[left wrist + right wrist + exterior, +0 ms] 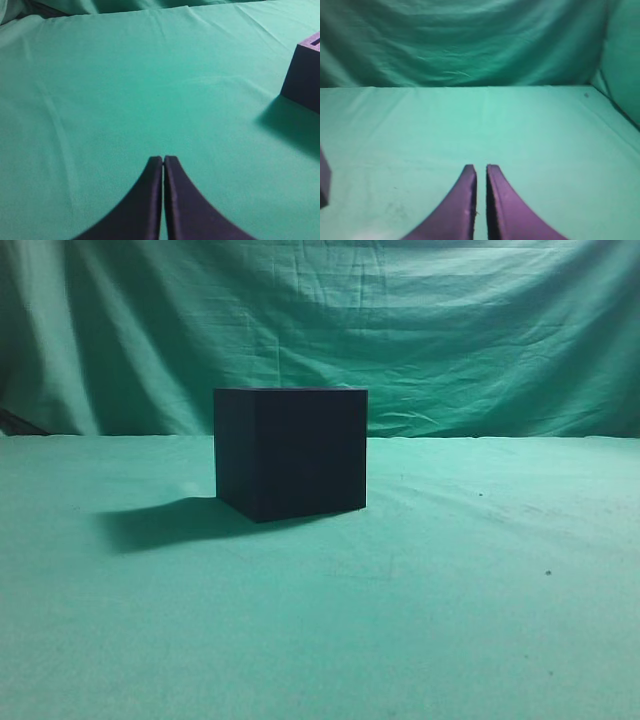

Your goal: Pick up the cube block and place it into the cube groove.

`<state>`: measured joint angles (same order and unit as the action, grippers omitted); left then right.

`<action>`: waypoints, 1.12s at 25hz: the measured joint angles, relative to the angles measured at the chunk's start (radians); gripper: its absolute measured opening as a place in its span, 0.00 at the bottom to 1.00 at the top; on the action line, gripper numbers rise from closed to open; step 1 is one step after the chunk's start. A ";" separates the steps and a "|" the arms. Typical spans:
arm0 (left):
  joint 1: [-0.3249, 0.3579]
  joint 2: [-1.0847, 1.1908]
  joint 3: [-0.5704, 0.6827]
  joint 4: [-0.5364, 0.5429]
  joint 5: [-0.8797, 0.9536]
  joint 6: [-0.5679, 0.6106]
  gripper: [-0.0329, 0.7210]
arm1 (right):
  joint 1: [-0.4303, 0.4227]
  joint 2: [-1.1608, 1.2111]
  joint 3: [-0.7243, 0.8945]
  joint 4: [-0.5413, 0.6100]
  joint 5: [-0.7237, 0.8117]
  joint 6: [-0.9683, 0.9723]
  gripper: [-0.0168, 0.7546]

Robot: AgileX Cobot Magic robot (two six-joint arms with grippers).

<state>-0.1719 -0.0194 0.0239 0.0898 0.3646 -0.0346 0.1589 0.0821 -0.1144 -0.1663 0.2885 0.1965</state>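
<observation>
While both my arms hang back from the work, green cloth [420,620] covers the whole table, lightly creased, with a few dark specks on its right side in the exterior view. More of that cloth hangs as a wrinkled backdrop [450,330] behind the table and closes the room off on every side I can see.

On the cloth sits the box [290,452], very dark and matte, a little left of centre in the exterior view. It stands upright and square on its base, turned so that one vertical edge faces the camera and two sides show. It has no long axis; it is about as tall as it is wide. Its shadow falls to the left. From my left wrist the box [305,75] shows at the right edge, well apart from my fingers, with a dark slot in its top. From my right wrist only a dark corner [324,182] shows at the left edge. I cannot see the small cube in any view.

My left gripper [163,161] has its fingers pressed together, tips touching, holding nothing, above bare cloth. My right gripper [481,169] is nearly closed too, a thin slit between the tips, nothing in it.
</observation>
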 joint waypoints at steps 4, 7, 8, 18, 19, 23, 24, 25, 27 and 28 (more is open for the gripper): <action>0.000 0.000 0.000 0.000 0.000 0.000 0.04 | -0.078 -0.085 0.123 0.040 -0.017 0.002 0.08; 0.000 0.000 0.000 0.000 0.000 0.000 0.04 | -0.096 -0.091 0.140 0.057 0.015 0.002 0.08; 0.000 0.000 0.000 0.000 0.000 0.000 0.04 | -0.096 -0.091 0.140 0.059 0.039 0.002 0.08; 0.000 0.000 0.000 0.000 0.000 0.000 0.04 | -0.098 -0.091 0.143 0.065 0.098 0.002 0.08; 0.000 0.000 0.000 0.000 0.000 0.000 0.04 | -0.098 -0.091 0.143 0.065 0.098 0.002 0.08; 0.000 0.000 0.000 0.000 0.000 0.000 0.04 | -0.098 -0.091 0.143 0.065 0.098 0.002 0.08; 0.000 0.000 0.000 0.000 0.000 0.000 0.04 | -0.098 -0.091 0.143 0.065 0.098 0.002 0.08; 0.000 0.000 0.000 0.000 0.000 0.000 0.04 | -0.098 -0.091 0.143 0.065 0.098 0.002 0.08; 0.000 0.000 0.000 0.000 0.000 0.000 0.04 | -0.098 -0.091 0.143 0.065 0.098 0.002 0.08; 0.000 0.000 0.000 0.000 0.000 0.000 0.04 | -0.098 -0.091 0.143 0.065 0.098 0.002 0.08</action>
<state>-0.1719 -0.0194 0.0239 0.0898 0.3646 -0.0346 0.0610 -0.0091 0.0290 -0.1012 0.3865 0.1984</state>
